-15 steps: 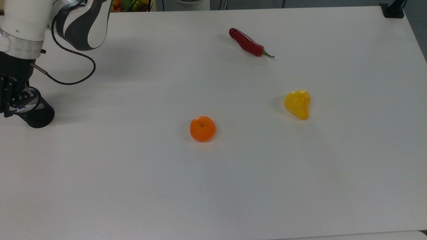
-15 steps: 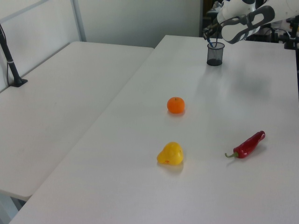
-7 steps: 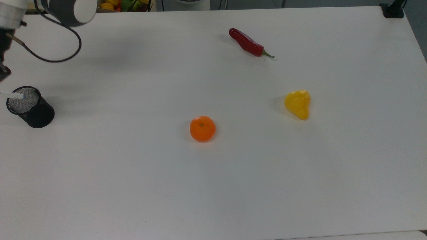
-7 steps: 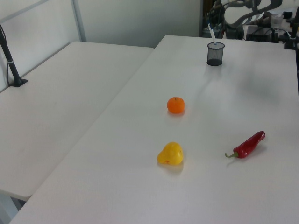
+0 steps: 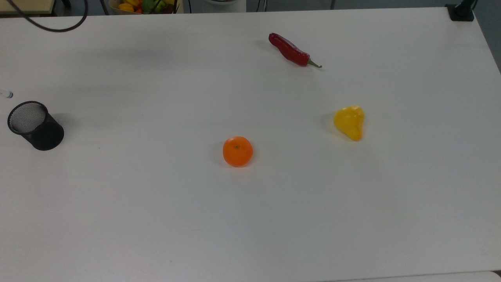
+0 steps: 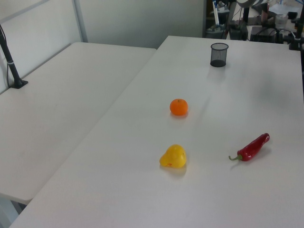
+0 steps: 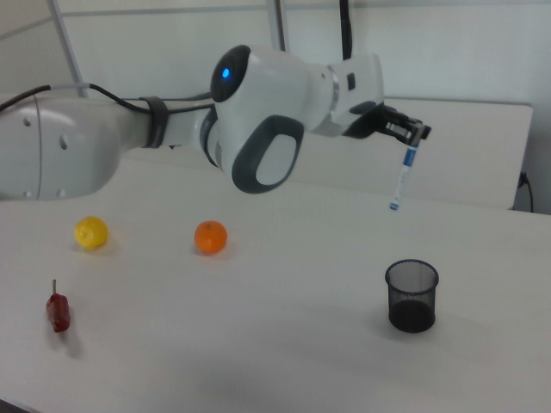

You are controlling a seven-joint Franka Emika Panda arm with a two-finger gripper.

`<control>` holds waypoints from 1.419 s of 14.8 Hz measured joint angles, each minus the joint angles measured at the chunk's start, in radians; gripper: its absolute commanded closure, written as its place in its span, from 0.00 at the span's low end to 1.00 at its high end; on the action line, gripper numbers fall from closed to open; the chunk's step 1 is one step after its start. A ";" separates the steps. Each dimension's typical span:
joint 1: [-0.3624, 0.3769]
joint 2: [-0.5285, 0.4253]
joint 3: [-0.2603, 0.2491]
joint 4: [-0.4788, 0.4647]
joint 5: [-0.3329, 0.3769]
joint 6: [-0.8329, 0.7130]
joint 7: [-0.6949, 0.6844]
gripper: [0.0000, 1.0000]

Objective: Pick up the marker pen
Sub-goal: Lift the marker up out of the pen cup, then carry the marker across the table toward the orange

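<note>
fingers (image 7: 416, 133) clamping marker pen (image 7: 403, 178), hanging above mesh cup (image 7: 411, 296)

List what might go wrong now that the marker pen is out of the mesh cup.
1. The end effector holds the marker pen only near its top, so the pen hangs long below the grip; a quick swing may tilt it or let it slip.
2. The pen hangs above the black mesh cup; if it dropped, it might strike the rim and tip the cup, or roll across the table.
</note>
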 measured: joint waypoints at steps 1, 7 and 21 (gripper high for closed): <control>0.003 -0.016 0.016 -0.004 0.000 -0.004 0.012 0.98; 0.013 -0.146 0.108 -0.016 0.000 -0.319 0.022 0.98; 0.085 -0.226 0.342 -0.141 0.000 -0.900 0.012 0.97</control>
